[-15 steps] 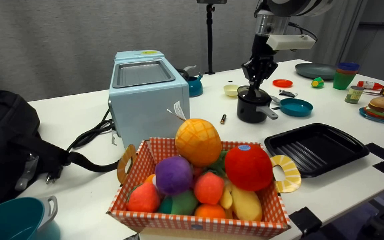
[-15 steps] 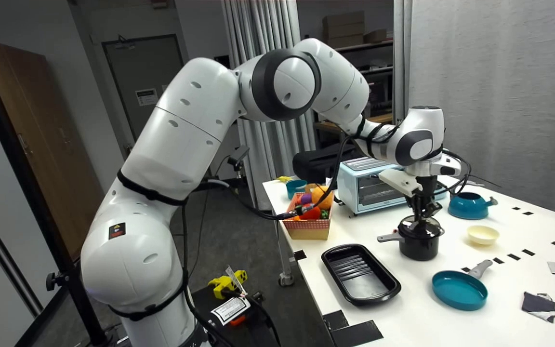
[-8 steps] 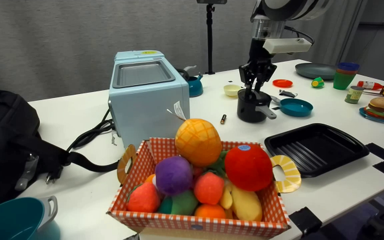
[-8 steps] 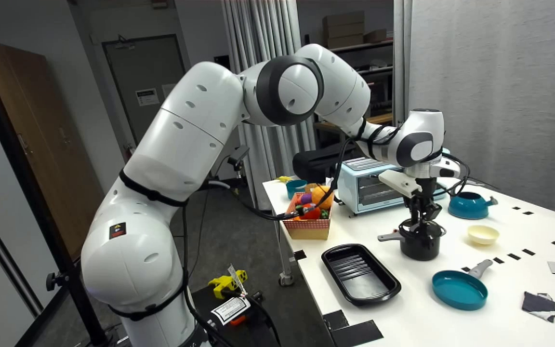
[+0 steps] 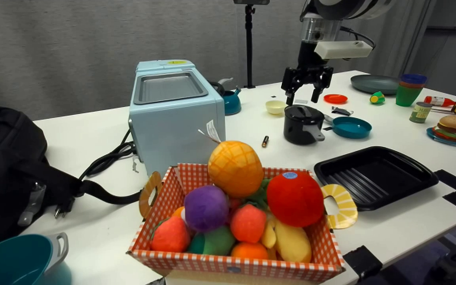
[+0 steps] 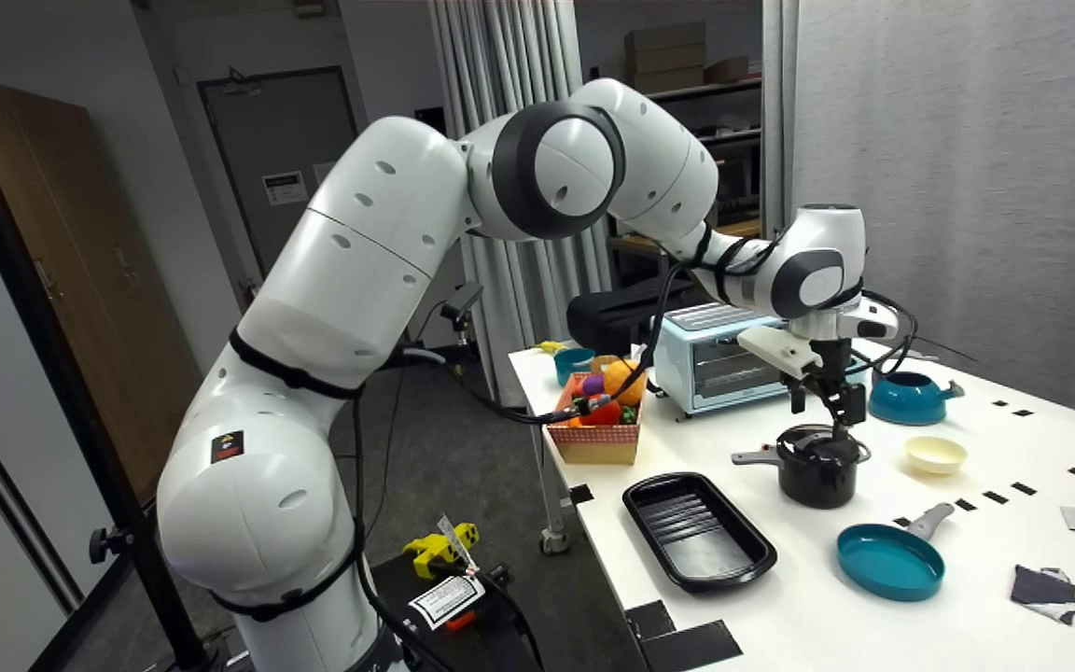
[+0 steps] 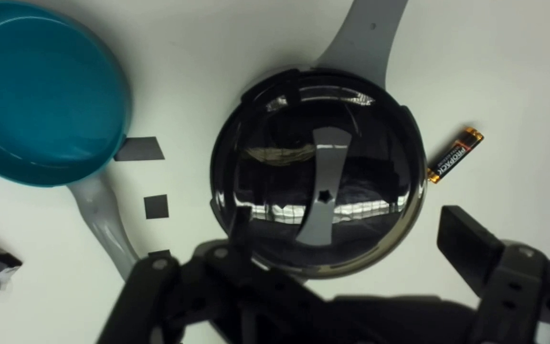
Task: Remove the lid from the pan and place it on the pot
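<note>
The round dark lid (image 7: 280,181) with its grey strap handle lies on top of the small black pot (image 5: 296,132); whether its rim is fully seated all round I cannot tell. Above it my gripper (image 5: 302,99) stands wide open, fingers apart on either side of the lid's handle and nothing between them. In the wrist view the right finger (image 7: 468,248) is out past the lid's edge, while the left one overlaps the lid's lower left. Beside the pot sits the shallow teal pan (image 6: 890,562), uncovered, with its grey handle.
A black grill tray (image 5: 374,176) and the fruit basket (image 5: 236,264) stand nearby. A battery (image 7: 455,155) lies close to the pot. The pale yellow bowl (image 6: 935,455), blue toaster oven (image 5: 178,126) and teal kettle (image 6: 909,397) are behind.
One second ago my gripper was shut on the lid's handle over the pot. It dipped slightly, spread its fingers and rose, leaving the lid on the pot.
</note>
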